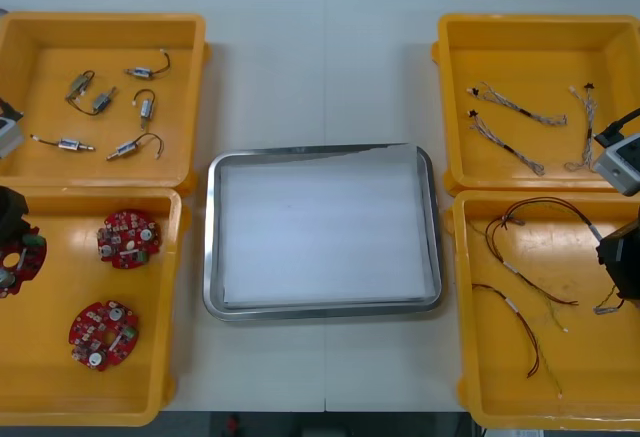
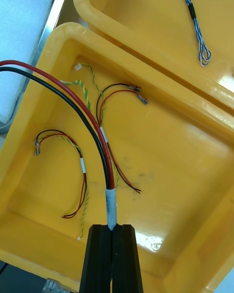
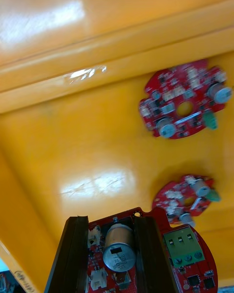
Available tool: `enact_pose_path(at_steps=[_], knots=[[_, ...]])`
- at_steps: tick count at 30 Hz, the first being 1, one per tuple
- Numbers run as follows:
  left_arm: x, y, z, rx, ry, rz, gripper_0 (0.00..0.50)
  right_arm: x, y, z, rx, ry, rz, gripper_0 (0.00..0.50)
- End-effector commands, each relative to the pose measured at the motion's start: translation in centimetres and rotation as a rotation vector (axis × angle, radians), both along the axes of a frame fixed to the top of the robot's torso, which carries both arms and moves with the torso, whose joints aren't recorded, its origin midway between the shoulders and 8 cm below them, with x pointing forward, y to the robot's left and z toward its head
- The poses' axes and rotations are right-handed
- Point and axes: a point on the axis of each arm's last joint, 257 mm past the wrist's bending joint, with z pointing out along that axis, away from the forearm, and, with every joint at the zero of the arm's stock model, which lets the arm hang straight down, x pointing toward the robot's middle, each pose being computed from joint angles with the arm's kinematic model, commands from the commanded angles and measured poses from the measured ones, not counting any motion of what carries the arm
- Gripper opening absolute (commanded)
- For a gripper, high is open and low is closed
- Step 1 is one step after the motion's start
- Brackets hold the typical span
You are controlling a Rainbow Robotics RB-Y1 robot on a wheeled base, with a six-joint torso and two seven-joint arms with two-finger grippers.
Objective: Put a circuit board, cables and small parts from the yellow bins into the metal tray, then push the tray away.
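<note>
- The surface [image 1: 325, 57] carries the metal tray [image 1: 212, 257] at the centre of the frame. The tray's long axis runs left to right and its white inside is bare, so nothing has been delivered yet.
- The lower-left yellow bin [image 1: 60, 397] and the lower-right yellow bin [image 1: 590, 377] flank the tray, one at each side of the frame, each just beside the tray's rim.
- The left arm comes in at the left edge of the frame, at mid height over the lower-left bin. The tray lies to its right, past the bin's inner wall.
- The right arm comes in at the right edge, over the lower-right bin. The tray lies to its left, past that bin's inner wall. By my reading the two arms are about equally far from the tray.
- The left claw [image 3: 111, 229] is clamped on a circuit board [image 3: 187, 254], its fingers gripping the silver can that stands on the board. Two loose boards [image 1: 129, 238] lie on the bin floor between the claw and the tray.
- The right claw [image 2: 112, 228] is pinched nearly together on the white-sleeved middle of a red and black cable [image 2: 97, 141].
- That cable rises from the fingers and trails its length toward the tray side, above the thinner loose cables [image 2: 83, 176] on the bin floor.
- The coming move is probably an inward carry for the left arm only. The held board should reach the tray first.
</note>
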Motion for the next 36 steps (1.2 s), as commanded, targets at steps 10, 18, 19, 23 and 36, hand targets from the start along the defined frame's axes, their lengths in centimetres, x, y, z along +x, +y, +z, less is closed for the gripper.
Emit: enact_pose_path(at_steps=[10, 18, 19, 23, 36], knots=[[2.2, -12.5, 3.6, -0.076, -0.043, 0.004, 0.000, 0.3, -0.2, 1.2, -0.077, -0.040, 0.058, 0.000], [2.2, -20.5, 3.3, -0.158, -0.027, -0.046, 0.000, 0.3, -0.2, 1.2, -0.079, -0.040, 0.062, 0.000], [2.2, -21.6, 3.2, -0.164, -0.029, -0.054, 0.000, 0.3, -0.2, 1.2, -0.079, -0.040, 0.062, 0.000], [2.3, -24.8, 2.4, -0.179, -0.038, -0.070, 0.000, 0.3, -0.2, 1.2, -0.080, -0.041, 0.062, 0.000], [4.9, -30.4, -2.1, -0.205, -0.061, -0.111, 0.000, 0.3, 0.0, 1.2, -0.078, -0.040, 0.067, 0.000]])
